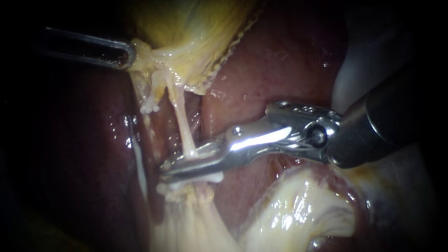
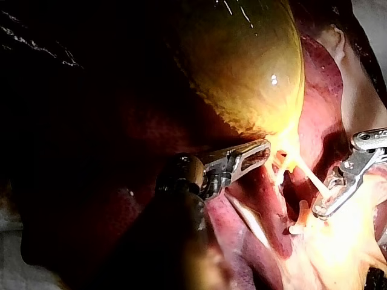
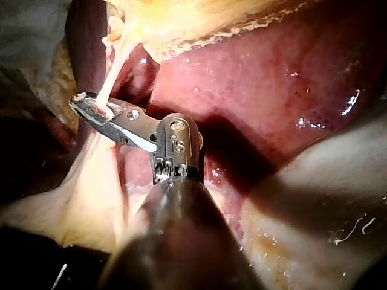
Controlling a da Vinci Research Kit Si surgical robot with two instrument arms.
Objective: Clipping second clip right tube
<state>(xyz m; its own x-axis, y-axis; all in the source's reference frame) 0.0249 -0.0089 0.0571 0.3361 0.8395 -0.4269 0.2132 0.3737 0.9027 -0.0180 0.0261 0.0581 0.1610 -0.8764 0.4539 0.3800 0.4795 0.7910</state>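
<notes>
Just below frame centre, my right instrument (image 1: 165, 170) has its jaws clamped across the right tube (image 1: 181, 121), just above a white clip (image 1: 215, 178). At upper left, my left instrument (image 1: 129, 52) grips the gallbladder (image 1: 186, 28) at its edge. I judge the second clip is being squeezed; next, release and withdraw without tugging.

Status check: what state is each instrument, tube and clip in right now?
Left instrument: jaws shut on gallbladder tissue.
Right instrument: jaws shut on right tube.
Right tube: taut, uncut.
White clip: closed on the tube, beside the jaws.
</notes>
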